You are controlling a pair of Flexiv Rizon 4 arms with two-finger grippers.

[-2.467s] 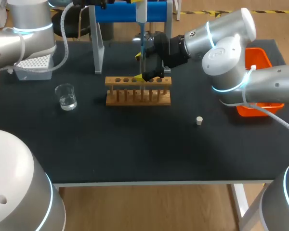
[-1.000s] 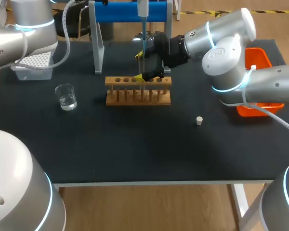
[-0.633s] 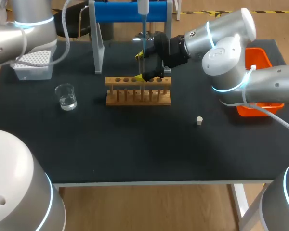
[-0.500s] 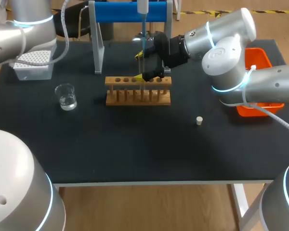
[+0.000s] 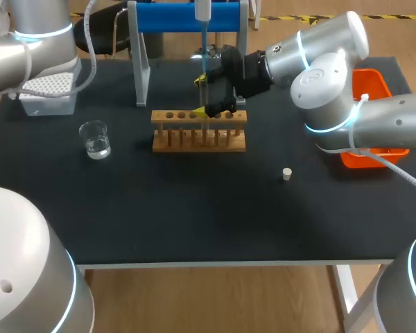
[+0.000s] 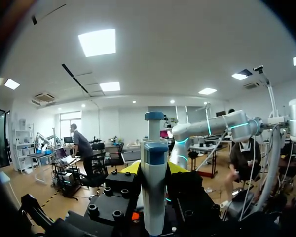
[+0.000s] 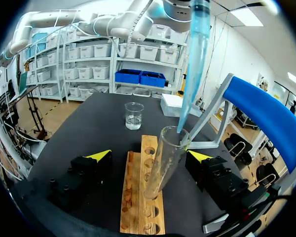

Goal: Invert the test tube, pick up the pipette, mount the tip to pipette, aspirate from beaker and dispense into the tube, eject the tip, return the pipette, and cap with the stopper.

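Black table (image 5: 194, 215), matte top. The wooden rack (image 5: 199, 132) sits mid-table toward the far side, and the test tube (image 7: 162, 165) stands in one of its holes, tilted, mouth up. Your right gripper (image 5: 199, 96) is at the rack with its fingers spread wide, one on each side of the tube. Neither touches it in the right wrist view, so it's released, not grasping. Your left gripper (image 6: 154, 170) is clenched on the pipette (image 6: 153, 187): yellow tips flank the body on both sides and it's held upright between them. From the head view you see the pipette's upper part in front of the blue stand (image 5: 166, 17), directly above the rack. The pipette tip (image 7: 190, 64) is mounted and runs down to the tube, its end right at the tube's mouth (can't tell whether there's any liquid in the tube). The beaker (image 5: 95, 139), with clear liquid in the bottom, is on your left side of the rack, well apart from it. The stopper (image 5: 287, 174) lies on the table on the right and nearer the front edge, apart from everything. The tip box (image 5: 48, 94) is in the far left corner beside your left arm. The orange bin (image 5: 373, 84) is at the right edge, partly hidden by your right arm.
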